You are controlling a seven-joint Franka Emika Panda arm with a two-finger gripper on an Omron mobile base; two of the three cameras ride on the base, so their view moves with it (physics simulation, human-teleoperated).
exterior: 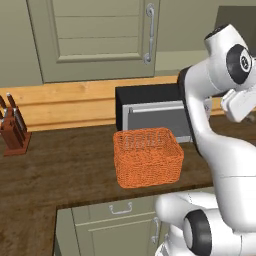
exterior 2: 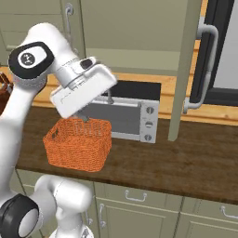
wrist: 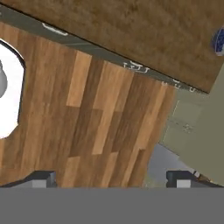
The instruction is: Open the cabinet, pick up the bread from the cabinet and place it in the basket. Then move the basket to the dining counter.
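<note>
Visibility is limited in several places. In the left base view, the wooden knife block with dark-handled knives (exterior: 12,131) is cut by the left edge. The grey-green recessed-panel wall cabinet (exterior: 95,37) is cropped at the top; one door with a curved silver bar handle (exterior: 149,34) is seen shut. The orange woven wicker basket (exterior: 147,156) stands on the dark wood-grain worktop (exterior: 60,165), just in front of the black and silver microwave (exterior: 152,112), whose right part is hidden behind the white arm. Nothing can be made out inside the basket. Bread is not discernible, the cabinet interior being only partly in view.

In the right base view, the basket's (exterior 2: 79,144) rear rim is partly covered by the white hand. The microwave's (exterior 2: 135,114) control knobs, hidden from the left, are shown here. To the right, a grey-green panel (exterior 2: 183,69) with a silver handle stands edge-on; it is an opened cabinet door. A dark-framed unit is cropped by the right edge.

In the hand view, the two-finger gripper (wrist: 113,179) is seen with its dark tips spread to the full, with nothing between them. Beyond lie a wood plank floor (wrist: 96,113) and a worktop edge; a blue object (wrist: 218,41) at the right edge is too cropped to identify.
</note>
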